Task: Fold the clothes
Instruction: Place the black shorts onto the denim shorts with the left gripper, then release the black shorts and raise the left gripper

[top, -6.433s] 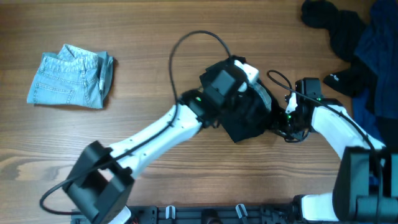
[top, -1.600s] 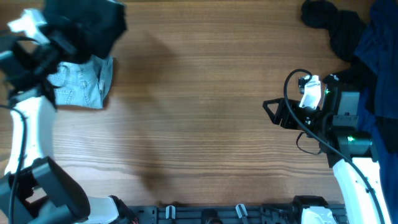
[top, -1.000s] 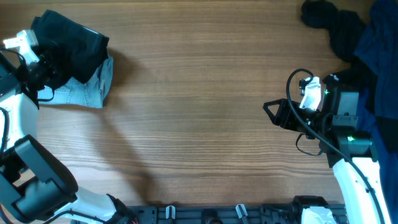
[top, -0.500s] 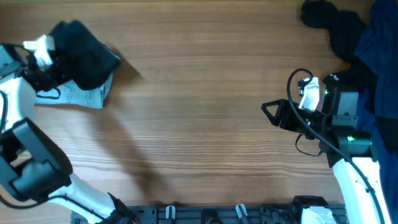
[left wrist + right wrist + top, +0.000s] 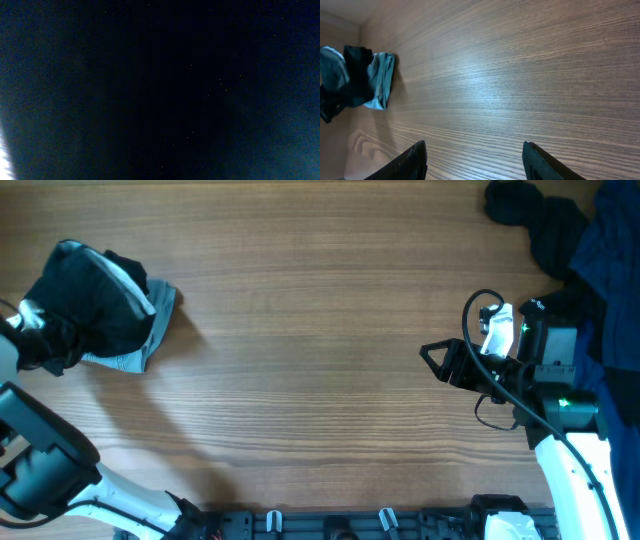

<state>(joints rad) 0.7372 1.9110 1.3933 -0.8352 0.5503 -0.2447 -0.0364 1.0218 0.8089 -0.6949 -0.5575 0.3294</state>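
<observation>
The clothes, a bundle of black shorts (image 5: 90, 305) with a pale lining strip showing, lie at the table's far left, on top of a small denim garment (image 5: 155, 325). My left gripper (image 5: 42, 345) is at the bundle's left edge, its fingers lost against the black cloth. Dark fabric (image 5: 160, 90) fills the left wrist view, so the jaws cannot be read. My right gripper (image 5: 432, 360) hovers over bare wood at the right, open and holding nothing (image 5: 475, 150). From the right wrist view the shorts (image 5: 355, 75) show far off at the left.
A heap of black and deep-blue garments (image 5: 570, 250) fills the back right corner, beside the right arm. The wooden table (image 5: 320, 380) stretches between the two arms. The left arm's white link (image 5: 8, 360) sits at the left edge.
The left gripper and the black shorts have moved down and to the left, and the bundle now rests lower on the denim garment. The right arm has risen.
</observation>
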